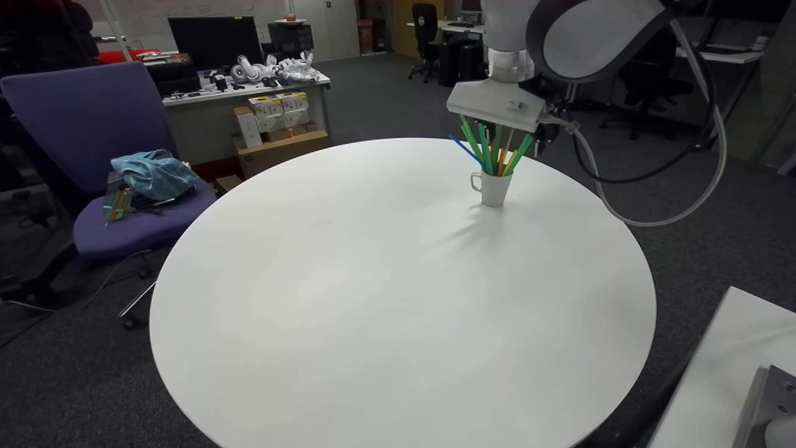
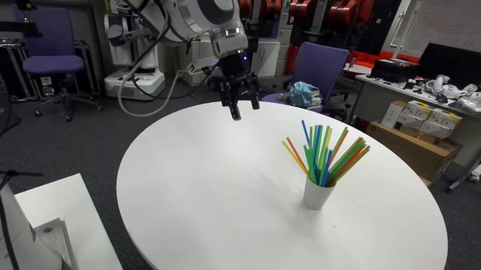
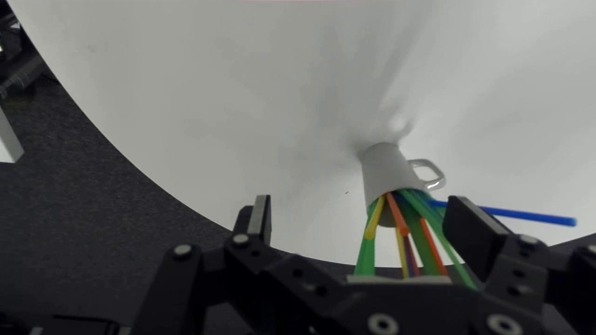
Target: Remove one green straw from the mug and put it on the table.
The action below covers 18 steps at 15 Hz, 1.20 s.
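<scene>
Holds gripper (image 2: 245, 112) spread wide, clear of slim tubular green straws (image 2: 310, 165) in smooth tapered mug (image 2: 317, 196). Overlooks round table (image 2: 237, 200), dark carpet (image 2: 100, 144).

We are in a robotics lab: around us stand red robots (image 2: 347, 13), a white robot (image 2: 121, 54), a desk (image 1: 202, 121) with a monitor (image 1: 217, 43), swivel chairs (image 1: 87, 118) and a scribbled whiteboard (image 2: 462, 31).

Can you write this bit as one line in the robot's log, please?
mug: upright on table | green straws: in mug | gripper: open, empty, apart from mug | removal: not yet done
</scene>
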Tool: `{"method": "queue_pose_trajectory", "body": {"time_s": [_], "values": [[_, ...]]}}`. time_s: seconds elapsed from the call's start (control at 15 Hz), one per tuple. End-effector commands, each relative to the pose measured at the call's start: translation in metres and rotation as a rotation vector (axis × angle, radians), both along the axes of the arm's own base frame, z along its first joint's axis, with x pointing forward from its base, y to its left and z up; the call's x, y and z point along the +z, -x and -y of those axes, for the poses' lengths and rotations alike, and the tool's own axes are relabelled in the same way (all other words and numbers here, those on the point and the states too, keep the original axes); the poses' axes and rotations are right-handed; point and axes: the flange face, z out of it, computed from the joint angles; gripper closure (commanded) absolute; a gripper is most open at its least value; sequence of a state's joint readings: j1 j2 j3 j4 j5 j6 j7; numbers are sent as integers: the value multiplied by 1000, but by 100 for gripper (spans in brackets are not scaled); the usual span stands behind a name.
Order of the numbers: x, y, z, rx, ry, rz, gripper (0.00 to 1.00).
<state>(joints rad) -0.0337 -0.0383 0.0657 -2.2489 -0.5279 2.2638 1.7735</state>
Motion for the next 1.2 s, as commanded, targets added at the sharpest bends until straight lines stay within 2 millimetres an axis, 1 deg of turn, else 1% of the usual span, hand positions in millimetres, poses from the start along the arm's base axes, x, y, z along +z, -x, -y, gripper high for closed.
{"method": "queue_pose_trajectory", "body": {"time_s": [0.0, 0.13, 0.27, 0.33, 0.47, 0.6, 0.73, 0.87, 1.0, 1.13], "values": [[-6, -7, 58, -197, 1, 56, 0], [-9, -8, 89, -316, -9, 73, 0], [-10, -8, 116, -431, -14, 99, 0], [-10, -9, 127, -487, -16, 114, 0], [-12, -13, 140, -593, -23, 153, 0], [-15, -21, 142, -686, -45, 206, 0], [-19, -32, 135, -743, -81, 278, 0], [-24, -44, 122, -729, -138, 337, 0], [-27, -52, 108, -664, -203, 387, 0], [-30, -58, 100, -609, -260, 420, 0]]}}
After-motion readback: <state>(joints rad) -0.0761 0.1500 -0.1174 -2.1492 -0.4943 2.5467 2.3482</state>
